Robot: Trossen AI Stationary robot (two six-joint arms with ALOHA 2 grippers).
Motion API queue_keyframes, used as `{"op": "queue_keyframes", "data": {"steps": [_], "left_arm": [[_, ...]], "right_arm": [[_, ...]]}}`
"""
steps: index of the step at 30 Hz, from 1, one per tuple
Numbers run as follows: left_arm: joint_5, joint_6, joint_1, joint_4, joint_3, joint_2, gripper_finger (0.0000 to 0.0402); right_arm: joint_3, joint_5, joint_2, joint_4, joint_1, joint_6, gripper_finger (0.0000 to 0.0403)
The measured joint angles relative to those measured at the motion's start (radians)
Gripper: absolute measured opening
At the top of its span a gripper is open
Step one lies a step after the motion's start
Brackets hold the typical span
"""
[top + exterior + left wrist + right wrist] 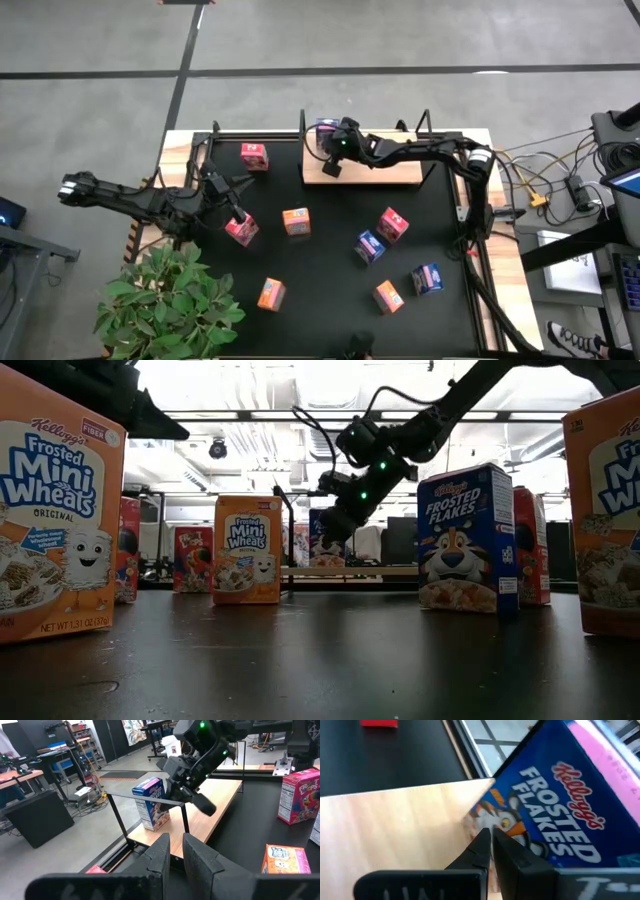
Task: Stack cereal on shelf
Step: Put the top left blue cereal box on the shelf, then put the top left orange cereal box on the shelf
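Observation:
One blue cereal box (322, 128) (150, 802) stands upright on its base at the far left corner of the wooden shelf (385, 172) (220, 805). My right gripper (333, 167) (207, 809) is shut with nothing between its fingers. It slants down over the shelf board, just on the near side of that box (560, 815). My left gripper (238, 214) (175, 855) is shut too and hangs empty above a red cereal box (241, 232) at the mat's left. Several more red, orange and blue boxes stand on the black mat. My right gripper points its shut fingertips (487, 840) at the lower front of the blue box (500, 822). I cannot tell whether they touch it. In the left wrist view the fingers hang just above the board, beside the box.
On the mat stand a red box (254, 155), orange boxes (296, 221) (271, 294) (388, 296), a red box (391, 225) and blue boxes (369, 246) (427, 278). Thin black posts (120, 820) rise at the shelf's ends. A potted plant (165, 305) sits at the near left corner.

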Motion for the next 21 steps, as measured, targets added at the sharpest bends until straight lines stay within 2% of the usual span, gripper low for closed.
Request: {"op": "queue_keyframes", "data": {"steps": [6,15,18,21], "left_arm": [[0.0,-0.005,0.0,0.0,0.0,0.0,0.0035],[0.0,0.044,0.0,0.013,0.0,-0.003,0.0035],[0.0,0.046,0.0,0.014,0.0,-0.004,0.0035],[0.0,0.046,0.0,0.013,0.0,-0.004,0.0035]], "right_arm": [[0.037,-0.05,-0.069,-0.154,0.049,0.03,0.0011],[0.042,-0.272,-0.204,-0.214,0.184,0.111,0.0011],[0.04,-0.363,-0.22,-0.213,0.236,0.137,0.0011],[0.038,-0.396,-0.217,-0.215,0.282,0.159,0.0011]]}}
